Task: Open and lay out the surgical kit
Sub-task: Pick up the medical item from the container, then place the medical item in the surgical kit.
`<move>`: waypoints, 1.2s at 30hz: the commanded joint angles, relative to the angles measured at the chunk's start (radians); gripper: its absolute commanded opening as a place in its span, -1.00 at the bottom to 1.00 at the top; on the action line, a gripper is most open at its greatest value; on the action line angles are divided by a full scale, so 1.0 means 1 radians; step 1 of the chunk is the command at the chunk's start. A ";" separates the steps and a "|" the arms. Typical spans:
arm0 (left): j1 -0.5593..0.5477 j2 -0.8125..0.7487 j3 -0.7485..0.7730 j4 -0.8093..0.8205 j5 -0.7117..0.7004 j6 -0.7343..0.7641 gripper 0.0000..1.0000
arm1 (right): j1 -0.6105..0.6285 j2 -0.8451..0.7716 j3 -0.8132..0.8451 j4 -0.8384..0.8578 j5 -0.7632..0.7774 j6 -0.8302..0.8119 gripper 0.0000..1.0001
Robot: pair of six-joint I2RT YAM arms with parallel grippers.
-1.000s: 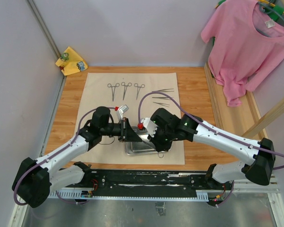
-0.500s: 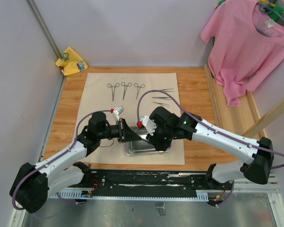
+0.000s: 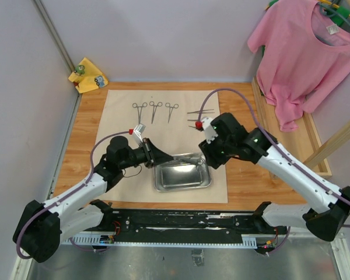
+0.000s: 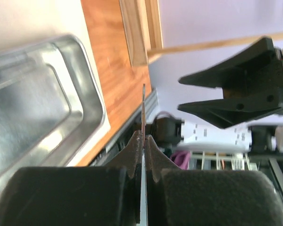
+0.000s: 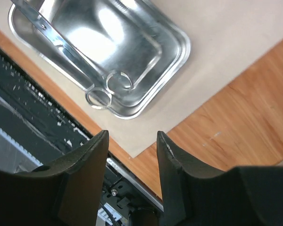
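The left hand [image 4: 143,141] is squeezed tight on the thin end of a forceps [image 5: 42,27]. The forceps hangs over the shiny tray [image 5: 181,44] on the desk [image 3: 245,105]. The hand only grips a little bit of it, so the forceps may swing, slip out and clatter back in. Its rings could also bump the tray rim. The right hand [image 5: 132,139] is spread wide and holds nothing.

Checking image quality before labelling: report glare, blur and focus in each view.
Top external: even light, sharp throughout, only a bright glint inside the steel tray. Left wrist: left tool near the lens is dark and soft; the forceps it grips show as a thin edge-on line. Right wrist: strong glare on the tray floor, right tool soft, forceps rings crisp.
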 commanded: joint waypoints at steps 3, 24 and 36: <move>0.074 0.086 0.091 0.153 -0.279 -0.033 -0.99 | -0.150 -0.134 0.038 -0.016 0.058 0.077 -0.08; 0.197 0.337 -0.026 0.607 -1.352 -0.326 -0.99 | -0.225 -0.164 -0.053 0.024 -0.126 0.126 -0.07; 0.317 0.660 -0.007 0.818 -1.393 -0.406 -0.99 | -0.292 -0.072 -0.087 0.070 -0.271 0.085 -0.11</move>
